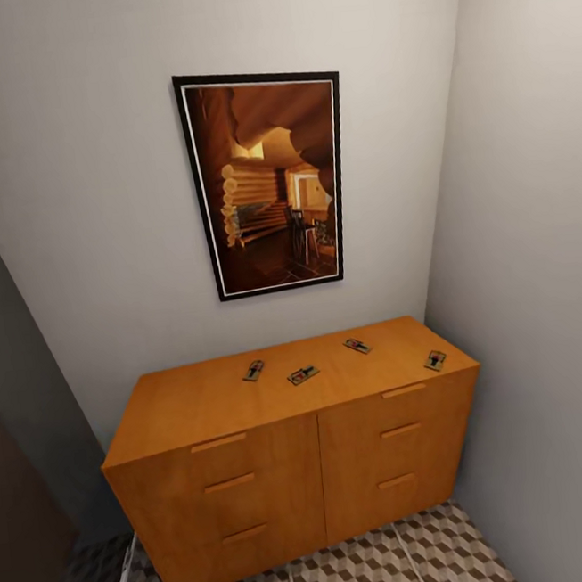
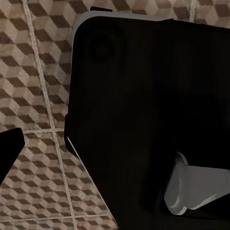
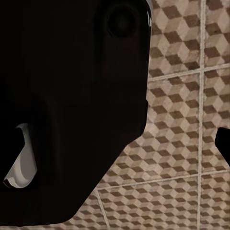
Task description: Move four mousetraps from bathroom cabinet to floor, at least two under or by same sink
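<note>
Overhead, the head view shows the cabinet (image 1: 296, 470) standing against the far wall in a corner, at roughly 6 o'clock from a framed picture (image 1: 267, 181) hanging on that wall. Four mousetraps lie flat on the cabinet top, well apart from one another: the first mousetrap (image 1: 254, 370) at the 9 o'clock end of the row, the second mousetrap (image 1: 303, 375) just beside it toward 3 o'clock, the third mousetrap (image 1: 357, 346) nearer the wall, and the fourth mousetrap (image 1: 435, 360) close to the 3 o'clock edge. All drawers appear closed. The bathroom floor (image 1: 392, 567) is visible in front of the cabinet.

Next, the left wrist view shows the cube-pattern tiles (image 2: 33, 96) behind a large dark body of the robot. The left gripper's finger state cannot be determined.

Finally, the right wrist view shows the same tiles (image 3: 187, 96) beside a dark robot body. The right gripper's finger state cannot be determined.
</note>
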Robot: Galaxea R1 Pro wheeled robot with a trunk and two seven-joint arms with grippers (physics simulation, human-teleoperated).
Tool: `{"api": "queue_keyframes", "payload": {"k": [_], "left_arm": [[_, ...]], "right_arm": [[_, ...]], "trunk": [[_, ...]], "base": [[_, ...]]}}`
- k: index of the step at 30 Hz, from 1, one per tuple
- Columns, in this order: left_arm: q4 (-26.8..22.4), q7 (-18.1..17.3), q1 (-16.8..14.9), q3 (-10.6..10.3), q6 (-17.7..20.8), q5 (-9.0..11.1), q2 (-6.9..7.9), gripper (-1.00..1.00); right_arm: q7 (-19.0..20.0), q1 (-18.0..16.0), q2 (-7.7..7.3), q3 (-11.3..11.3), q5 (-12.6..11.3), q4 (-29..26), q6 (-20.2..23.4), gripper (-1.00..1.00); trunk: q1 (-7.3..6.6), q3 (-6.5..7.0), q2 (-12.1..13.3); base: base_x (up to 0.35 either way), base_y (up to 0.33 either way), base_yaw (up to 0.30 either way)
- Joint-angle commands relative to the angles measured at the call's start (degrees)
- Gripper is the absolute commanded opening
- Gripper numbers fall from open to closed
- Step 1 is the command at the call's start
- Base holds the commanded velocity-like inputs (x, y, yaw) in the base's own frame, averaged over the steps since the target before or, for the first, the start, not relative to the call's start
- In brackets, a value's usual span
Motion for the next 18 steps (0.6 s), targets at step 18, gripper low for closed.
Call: {"api": "queue_keyframes", "payload": {"k": [18], "left_arm": [[-0.1,0.0,0.0,0.0,0.0,0.5,-0.01,1.00]], "right_arm": [[0.0,0.0,0.01,0.0,0.0,0.0,0.0,1.00]], "trunk": [[-3.95,3.18,7.2]], "base": [[0.000,0.000,0.000]]}}
